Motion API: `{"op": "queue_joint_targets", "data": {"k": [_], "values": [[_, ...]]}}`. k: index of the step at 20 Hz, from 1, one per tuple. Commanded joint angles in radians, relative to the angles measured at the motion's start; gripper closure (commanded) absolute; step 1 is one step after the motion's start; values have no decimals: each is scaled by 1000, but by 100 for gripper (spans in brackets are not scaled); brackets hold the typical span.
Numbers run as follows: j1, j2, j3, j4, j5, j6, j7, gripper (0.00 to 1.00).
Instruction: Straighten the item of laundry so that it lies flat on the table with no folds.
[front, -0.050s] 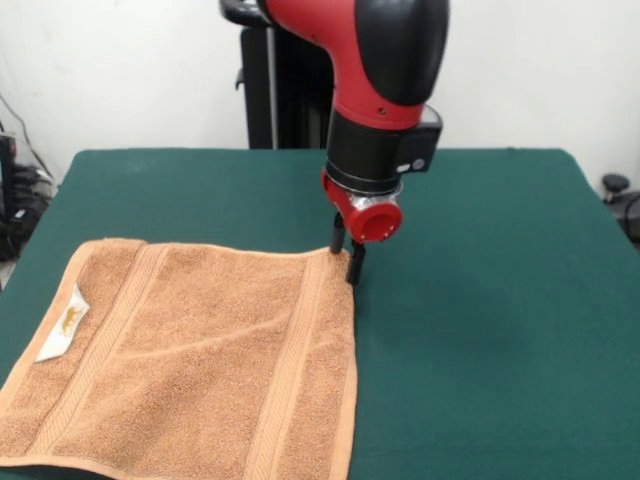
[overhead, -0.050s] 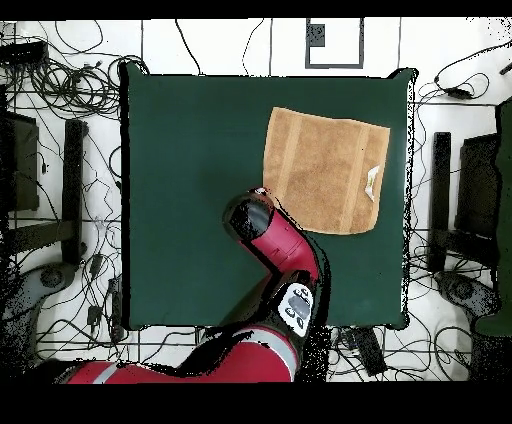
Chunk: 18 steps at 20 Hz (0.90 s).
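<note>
A small, roughly square terry hand towel in light orange-brown (front, -0.050s: 190, 360) lies spread out on the large rectangular table covered in dark green felt-like cloth (front, -0.050s: 490, 300). In the front view it takes up the lower left of the tabletop, with its near edge running off the bottom of the picture; in the overhead view (overhead, -0.050s: 325, 170) it sits toward the upper right part of the green surface (overhead, -0.050s: 190, 200), close to one long edge and well apart from the opposite end. The towel looks nearly flat — only shallow creases run across its middle. Woven border bands (front, -0.050s: 290, 360) run parallel to two opposite sides, and a small white tag with yellow print (front, -0.050s: 64, 322) lies on the pile near the left band.

The red and black arm (front, -0.050s: 385, 90) comes down to the towel's far right corner. Its gripper (front, -0.050s: 346, 255) has two dark, slim fingers (front, -0.050s: 355, 263) pointing down, with their tips right at that corner; they stand apart and do not pinch the cloth. The corner itself seems to lie flat by the fingers. From overhead, the arm's red casing (overhead, -0.050s: 280, 240) hides the gripper, and its tip reaches the towel's lower left corner in that view.

Around the table, the white floor is strewn with black cables (overhead, -0.050s: 70, 90).
</note>
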Motion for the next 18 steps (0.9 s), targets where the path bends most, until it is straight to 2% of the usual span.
{"op": "queue_joint_targets", "data": {"k": [1, 18], "values": [[11, 31, 102, -37, 56, 81, 280, 0], [-21, -3, 119, 11, 33, 87, 247, 0]]}}
